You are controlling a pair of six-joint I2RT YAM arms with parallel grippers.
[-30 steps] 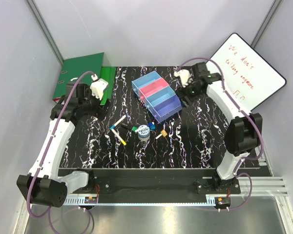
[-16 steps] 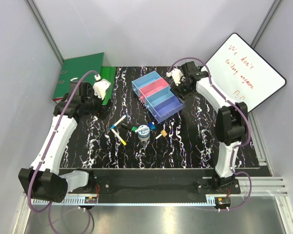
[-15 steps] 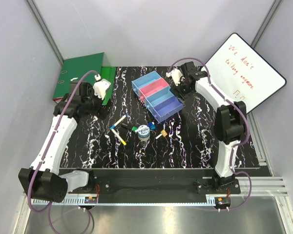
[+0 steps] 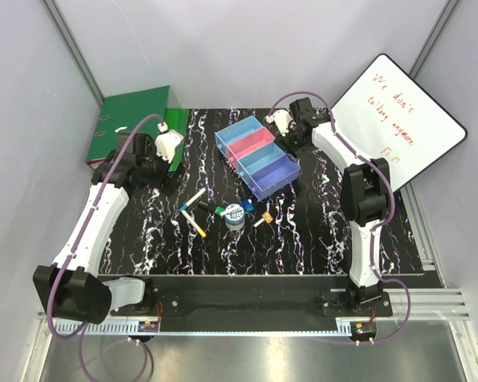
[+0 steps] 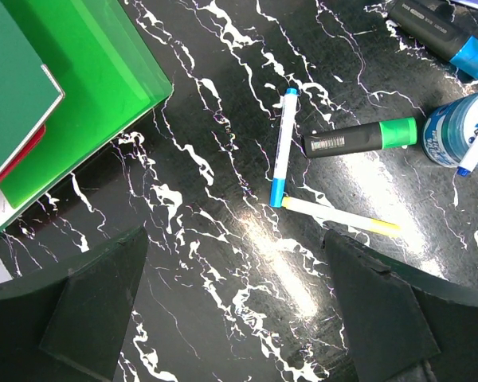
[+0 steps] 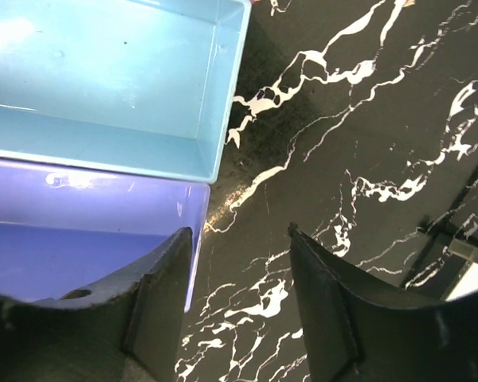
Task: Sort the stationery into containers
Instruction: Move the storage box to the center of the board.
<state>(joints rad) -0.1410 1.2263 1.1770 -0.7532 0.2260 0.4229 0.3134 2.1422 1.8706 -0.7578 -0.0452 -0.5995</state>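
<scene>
- Top external view: black marbled table [image 4: 303,231], green binders [image 4: 131,123] at far left (not for sorting).
- Row of four containers [image 4: 257,157] mid-table, seemingly empty; right gripper [image 6: 239,235] about half open, holding nothing, hovering at purple bin [image 6: 80,239] corner.
- Left gripper [image 5: 235,239] parted, empty, above loose stationery [image 4: 234,215] lying near the bins.
- Best lowered straight over blue-capped marker [image 5: 283,147], fingers [image 5: 95,310] straddling its barrel crosswise, clear of yellow marker [image 5: 342,216] just beside its end.

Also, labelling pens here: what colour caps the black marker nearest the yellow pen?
Green, on the black marker; clearest in the left wrist view.
</scene>
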